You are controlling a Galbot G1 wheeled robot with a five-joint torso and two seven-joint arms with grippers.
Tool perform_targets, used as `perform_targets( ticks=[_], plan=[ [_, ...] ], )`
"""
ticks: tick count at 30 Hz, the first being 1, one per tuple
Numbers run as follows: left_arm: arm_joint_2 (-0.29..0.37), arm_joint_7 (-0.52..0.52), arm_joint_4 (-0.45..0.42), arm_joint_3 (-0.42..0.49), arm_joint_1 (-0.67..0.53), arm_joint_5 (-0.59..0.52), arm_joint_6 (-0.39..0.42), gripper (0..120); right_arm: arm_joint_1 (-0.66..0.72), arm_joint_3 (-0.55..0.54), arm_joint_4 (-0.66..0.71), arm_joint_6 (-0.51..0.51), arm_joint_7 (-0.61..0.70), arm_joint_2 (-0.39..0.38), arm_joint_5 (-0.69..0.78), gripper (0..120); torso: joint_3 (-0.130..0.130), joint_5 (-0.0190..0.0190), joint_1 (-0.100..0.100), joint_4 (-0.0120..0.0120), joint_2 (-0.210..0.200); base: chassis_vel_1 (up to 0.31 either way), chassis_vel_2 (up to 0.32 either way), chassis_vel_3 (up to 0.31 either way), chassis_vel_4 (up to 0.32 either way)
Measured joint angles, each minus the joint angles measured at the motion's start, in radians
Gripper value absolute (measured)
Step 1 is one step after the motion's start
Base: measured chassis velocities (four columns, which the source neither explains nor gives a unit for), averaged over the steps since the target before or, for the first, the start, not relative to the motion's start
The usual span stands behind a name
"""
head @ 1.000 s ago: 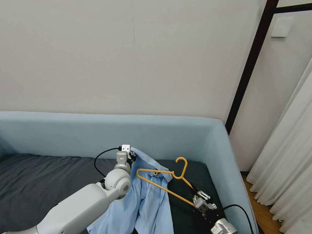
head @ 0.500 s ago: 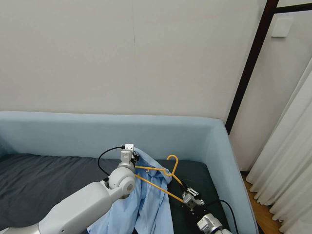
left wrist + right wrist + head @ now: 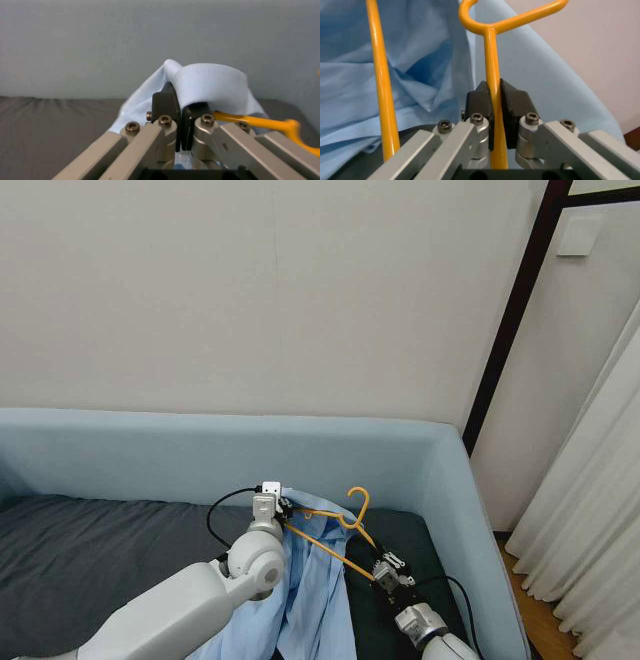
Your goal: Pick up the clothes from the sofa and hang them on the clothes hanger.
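A light blue shirt (image 3: 305, 585) hangs over the dark sofa seat, lifted by my left gripper (image 3: 272, 502), which is shut on a fold of its collar (image 3: 210, 80). My right gripper (image 3: 388, 568) is shut on the orange hanger (image 3: 335, 532), pinching the bar (image 3: 493, 93) below the hook. One hanger arm reaches into the shirt's collar beside the left gripper; its orange end (image 3: 260, 122) shows just under the held fold. The hook (image 3: 512, 17) stands above the shirt cloth (image 3: 420, 67).
The sofa has a pale blue back (image 3: 200, 455) and side wall (image 3: 455, 500) with a dark grey seat (image 3: 80, 550). A dark door frame (image 3: 510, 320) and white curtains (image 3: 590, 530) stand to the right. A black cable (image 3: 225, 510) loops by the left wrist.
My right gripper has carried the hanger leftward, pushing its arm into the shirt's collar. The left gripper edged slightly right with the shirt.
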Motion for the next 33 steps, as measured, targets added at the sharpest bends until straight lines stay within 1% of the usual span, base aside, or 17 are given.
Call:
perform_targets(
  ticks=[2, 3, 5, 7, 11, 15, 17, 19, 23, 24, 27, 31, 33],
  plan=[
    [-0.011, -0.009, -0.003, 0.004, -0.007, -0.004, 0.002, 0, 0.009, -0.003, -0.002, -0.006, 0.005, 0.002, 0.0, 4, 0.0, 0.0, 0.0, 0.0, 0.0, 0.0, 0.0, 0.0, 0.0],
    [-0.035, -0.034, -0.012, 0.014, -0.027, -0.02, 0.007, 0, 0.029, -0.009, -0.005, -0.022, 0.016, 0.003, 0.0, 4, 0.0, 0.0002, 0.0, 0.0, 0.0, 0.0, 0.0, 0.0, 0.0],
    [-0.058, -0.067, -0.026, 0.028, -0.055, -0.046, 0.011, 0, 0.056, -0.016, -0.005, -0.049, 0.032, -0.002, 0.002, 4, 0.0, 0.0003, 0.0, -0.0001, 0.0, 0.0, 0.0, 0.0, 0.0],
    [-0.066, -0.081, -0.034, 0.033, -0.068, -0.057, 0.012, 0, 0.069, -0.019, -0.005, -0.058, 0.035, -0.007, 0.002, 4, 0.0, 0.0002, 0.0, -0.0002, 0.0, 0.0, 0.0, 0.0, 0.0],
    [-0.098, -0.14, -0.055, 0.041, -0.109, -0.093, 0.011, 0, 0.139, -0.038, -0.006, -0.094, 0.045, -0.038, -0.023, 4, 0.0, 0.0001, 0.0, -0.0001, 0.0, 0.0, 0.0, 0.0, 0.0],
    [-0.117, -0.16, -0.068, 0.041, -0.119, -0.098, -0.001, 0, 0.201, -0.061, -0.015, -0.129, 0.055, -0.049, -0.016, 4, 0.0, 0.0001, 0.0, 0.0001, 0.0, 0.0, 0.0, 0.0, 0.0],
    [-0.137, -0.169, -0.068, 0.041, -0.117, -0.089, -0.012, 0, 0.233, -0.073, -0.023, -0.147, 0.061, -0.048, -0.037, 4, 0.0, 0.0, 0.0, 0.0003, 0.0, 0.0, 0.0, 0.0, 0.0],
    [-0.147, -0.17, -0.062, 0.041, -0.115, -0.078, -0.017, 0, 0.243, -0.081, -0.025, -0.151, 0.061, -0.047, -0.061, 4, 0.0, 0.0, 0.0, 0.0002, 0.0, 0.0, 0.0, 0.0, 0.0],
    [-0.193, -0.17, -0.009, 0.04, -0.12, -0.038, -0.03, 0, 0.251, -0.098, -0.026, -0.141, 0.054, -0.037, -0.153, 4, 0.0, 0.0001, 0.0, 0.0, 0.0, 0.0, 0.0, 0.0, 0.0],
    [-0.193, -0.17, -0.009, 0.04, -0.12, -0.038, -0.03, 0, 0.251, -0.098, -0.026, -0.141, 0.054, -0.037, -0.153, 4, 0.0, 0.0001, 0.0, 0.0, 0.0, 0.0, 0.0, 0.0, 0.0],
    [-0.219, -0.167, 0.027, 0.034, -0.14, -0.025, -0.031, 0, 0.238, -0.107, -0.018, -0.12, 0.041, -0.032, -0.193, 4, 0.0, 0.0001, 0.0, -0.0002, 0.0, 0.0, 0.0, 0.0, 0.0],
    [-0.224, -0.166, 0.04, 0.032, -0.161, -0.028, -0.03, 0, 0.229, -0.111, -0.007, -0.117, 0.035, -0.031, -0.19, 4, 0.0, 0.0001, 0.0, -0.0002, 0.0, 0.0, 0.0, 0.0, 0.0],
    [-0.216, -0.166, 0.036, 0.03, -0.165, -0.039, -0.017, 0, 0.227, -0.111, -0.003, -0.106, 0.032, -0.033, -0.177, 4, 0.0, 0.0001, 0.0, -0.0001, 0.0, 0.0, 0.0, 0.0, 0.0]
  ],
)
